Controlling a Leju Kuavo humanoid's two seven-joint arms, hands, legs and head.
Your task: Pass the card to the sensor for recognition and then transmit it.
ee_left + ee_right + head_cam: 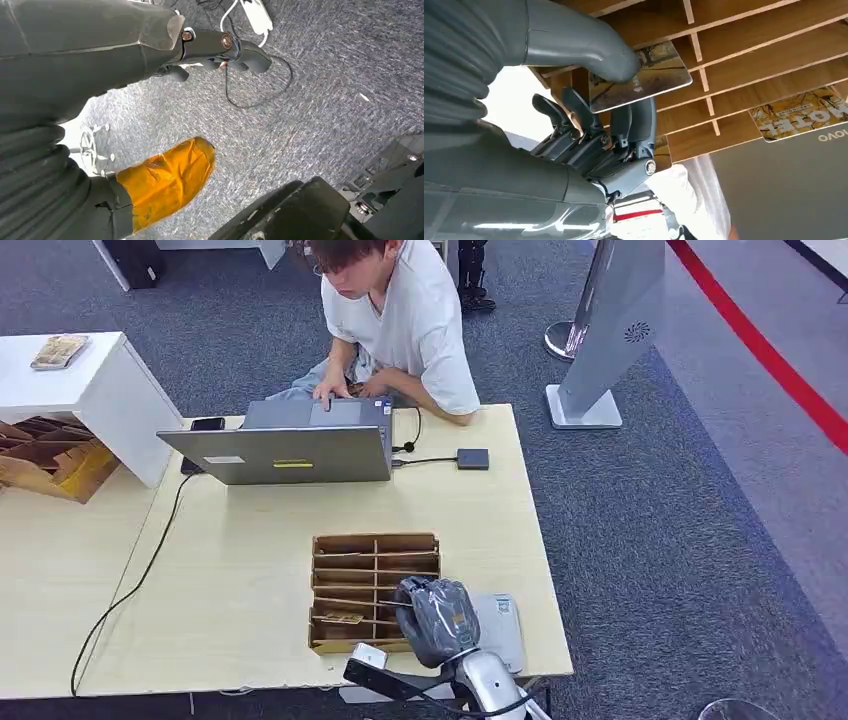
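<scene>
My right hand (437,618) hangs over the near right corner of a wooden slotted box (375,543) on the table. In the right wrist view, that hand (599,145) pinches a yellow-brown printed card (644,75) between thumb and fingers, just off the slots. Another card (799,112) of the same print lies in a slot (343,618). A small dark square reader (473,458) sits cabled to the laptop (290,445). A flat white device (500,628) lies beside my right hand. My left hand (125,40) hangs over the carpet, holding nothing, fingers (225,47) stretched away from the orange-wrapped thumb (165,180).
A person in a white shirt (420,320) sits at the far side, hands on the laptop. A black cable (140,570) trails across the left of the table (230,570). A phone (207,424) lies by the laptop. A grey kiosk (610,330) stands at right.
</scene>
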